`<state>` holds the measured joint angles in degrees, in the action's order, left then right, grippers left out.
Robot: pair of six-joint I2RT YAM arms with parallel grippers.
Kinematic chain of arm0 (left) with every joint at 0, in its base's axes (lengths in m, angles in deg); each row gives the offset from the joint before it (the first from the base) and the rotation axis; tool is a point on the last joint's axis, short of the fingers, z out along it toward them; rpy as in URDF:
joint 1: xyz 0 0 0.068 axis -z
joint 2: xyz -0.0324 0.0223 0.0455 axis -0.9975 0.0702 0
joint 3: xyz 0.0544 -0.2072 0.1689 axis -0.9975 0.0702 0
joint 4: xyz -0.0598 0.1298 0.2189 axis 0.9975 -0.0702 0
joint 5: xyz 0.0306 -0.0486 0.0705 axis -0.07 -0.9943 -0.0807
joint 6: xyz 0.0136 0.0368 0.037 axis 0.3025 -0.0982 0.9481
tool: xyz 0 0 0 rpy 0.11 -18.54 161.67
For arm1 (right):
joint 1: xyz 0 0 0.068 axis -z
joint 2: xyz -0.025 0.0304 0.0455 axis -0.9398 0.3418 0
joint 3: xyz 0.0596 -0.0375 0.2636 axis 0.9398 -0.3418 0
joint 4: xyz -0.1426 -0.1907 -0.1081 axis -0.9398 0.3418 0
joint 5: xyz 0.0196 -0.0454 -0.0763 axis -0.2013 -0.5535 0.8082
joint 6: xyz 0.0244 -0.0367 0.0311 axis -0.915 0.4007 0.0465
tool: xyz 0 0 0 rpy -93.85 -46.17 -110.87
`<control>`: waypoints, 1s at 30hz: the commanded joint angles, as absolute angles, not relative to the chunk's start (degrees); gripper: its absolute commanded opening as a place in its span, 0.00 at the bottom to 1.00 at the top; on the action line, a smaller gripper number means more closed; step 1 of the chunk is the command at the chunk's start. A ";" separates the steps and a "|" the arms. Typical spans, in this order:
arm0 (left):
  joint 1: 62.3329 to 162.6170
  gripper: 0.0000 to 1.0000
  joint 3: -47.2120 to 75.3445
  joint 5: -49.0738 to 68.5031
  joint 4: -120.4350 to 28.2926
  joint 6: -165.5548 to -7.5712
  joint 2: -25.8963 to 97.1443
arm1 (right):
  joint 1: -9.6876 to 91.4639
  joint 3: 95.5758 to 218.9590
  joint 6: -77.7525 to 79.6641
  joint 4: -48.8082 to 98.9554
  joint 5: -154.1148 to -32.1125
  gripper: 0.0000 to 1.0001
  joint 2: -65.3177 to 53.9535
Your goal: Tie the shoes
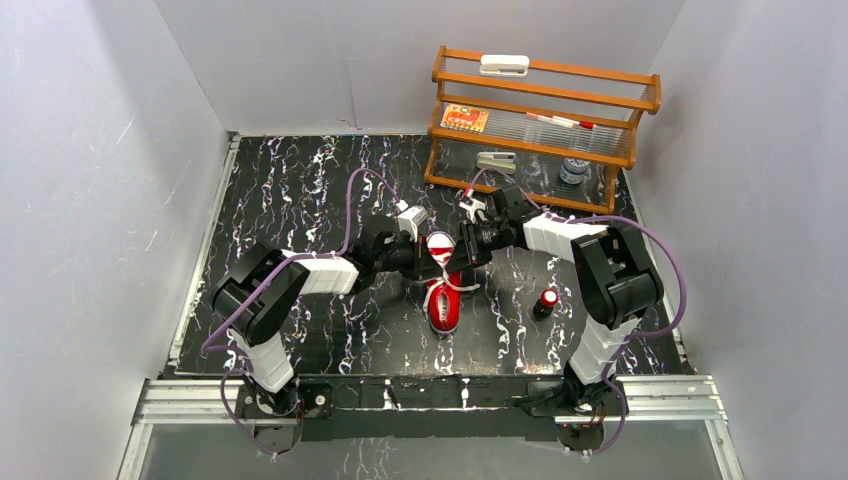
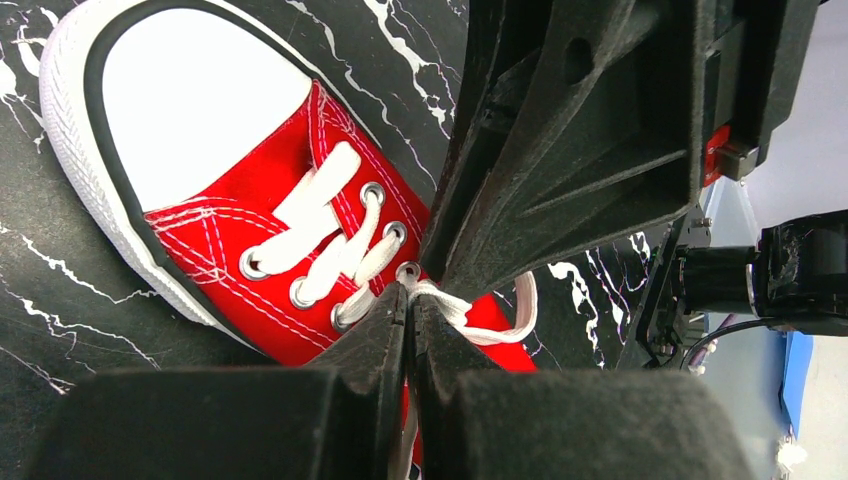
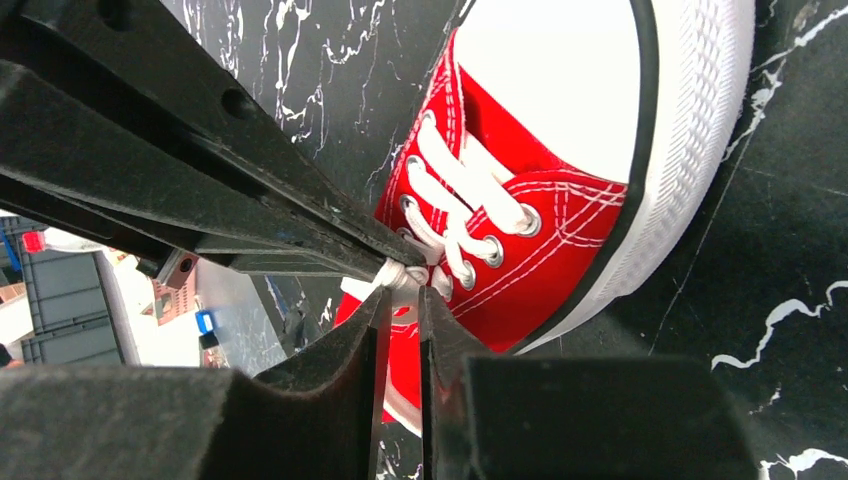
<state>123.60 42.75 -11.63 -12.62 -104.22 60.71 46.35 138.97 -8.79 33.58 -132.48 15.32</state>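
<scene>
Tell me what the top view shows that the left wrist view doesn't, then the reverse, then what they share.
Only top: the rack at the table's far right, and the cylinder right of the sneaker. Only left wrist: the eyelets up close, and the left gripper shut on the lace. Both: the red sneaker with its white laces, on the black marbled table.

Fixed view high above the table (image 1: 300, 190); wrist views close over the sneaker (image 1: 443, 303) (common to all)
</scene>
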 commanded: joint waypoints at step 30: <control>123.77 0.00 41.81 -14.10 -13.25 -103.31 57.69 | 46.53 142.02 -3.67 35.61 -131.79 0.26 14.49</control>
